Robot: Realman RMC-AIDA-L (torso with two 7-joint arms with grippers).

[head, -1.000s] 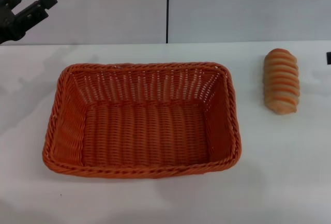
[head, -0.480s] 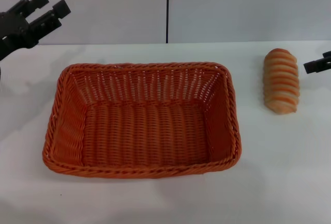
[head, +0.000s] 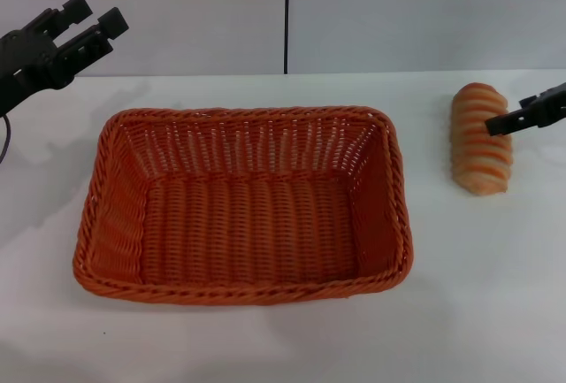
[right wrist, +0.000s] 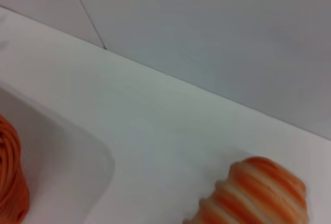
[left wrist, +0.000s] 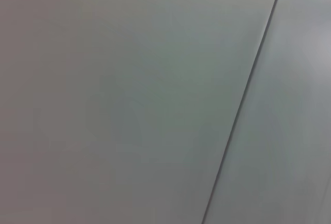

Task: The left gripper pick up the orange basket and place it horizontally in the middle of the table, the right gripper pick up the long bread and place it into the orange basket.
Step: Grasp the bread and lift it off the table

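The black slim two-fingered right gripper (head: 506,119) reaches in from the right edge, its tips over the right side of the oblong, ridged long bread with orange and cream stripes (head: 480,139); its fingers are apart. The bread lies on the wide plain white table (head: 478,294), right of the large rectangular woven orange basket (head: 243,206) and apart from it. The basket, with braided rim and sloping sides, holds nothing. The black left gripper (head: 95,22) hangs released above the far left corner, away from the basket.
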